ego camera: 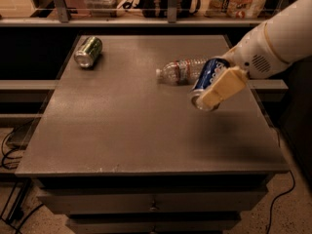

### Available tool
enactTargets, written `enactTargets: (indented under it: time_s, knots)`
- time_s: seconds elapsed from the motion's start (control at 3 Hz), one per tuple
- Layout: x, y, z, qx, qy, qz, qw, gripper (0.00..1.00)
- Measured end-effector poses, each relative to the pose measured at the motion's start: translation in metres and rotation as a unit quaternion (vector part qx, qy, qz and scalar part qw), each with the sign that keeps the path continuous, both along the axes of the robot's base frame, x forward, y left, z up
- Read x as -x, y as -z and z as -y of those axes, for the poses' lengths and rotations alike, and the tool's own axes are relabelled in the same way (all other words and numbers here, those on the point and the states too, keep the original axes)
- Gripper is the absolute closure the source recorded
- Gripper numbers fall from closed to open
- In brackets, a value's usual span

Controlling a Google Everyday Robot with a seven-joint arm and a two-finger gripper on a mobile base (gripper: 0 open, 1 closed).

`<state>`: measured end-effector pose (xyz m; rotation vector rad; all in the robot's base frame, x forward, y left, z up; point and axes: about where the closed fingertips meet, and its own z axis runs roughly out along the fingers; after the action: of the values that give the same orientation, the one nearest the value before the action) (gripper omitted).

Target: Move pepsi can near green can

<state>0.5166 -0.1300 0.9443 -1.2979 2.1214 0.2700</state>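
Observation:
The pepsi can (205,79), dark blue with white lettering, is held tilted above the right side of the table, silver end pointing down-left. My gripper (212,89) is shut on it, one cream finger (223,88) lying across its front. The white arm comes in from the right edge. The green can (88,52) lies on its side at the far left corner of the table, well apart from the pepsi can.
A clear plastic water bottle (181,71) lies on its side just left of and behind the held can. The grey table (122,126) has drawers below its front edge. A shelf with boxes and bags runs behind it. Cables lie on the floor at the left.

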Motion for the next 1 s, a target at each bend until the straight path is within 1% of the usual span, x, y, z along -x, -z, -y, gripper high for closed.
enactTargets:
  time_s: [0.33,0.67,1.0]
  knots:
    - [-0.004,-0.011,-0.002,0.000,-0.002,0.012,0.9999,1.00]
    - [-0.004,-0.011,-0.003,-0.005,-0.001,0.009,0.9999,1.00]
    - [-0.013,-0.020,-0.024,-0.037,-0.008,0.028,0.9989,1.00]
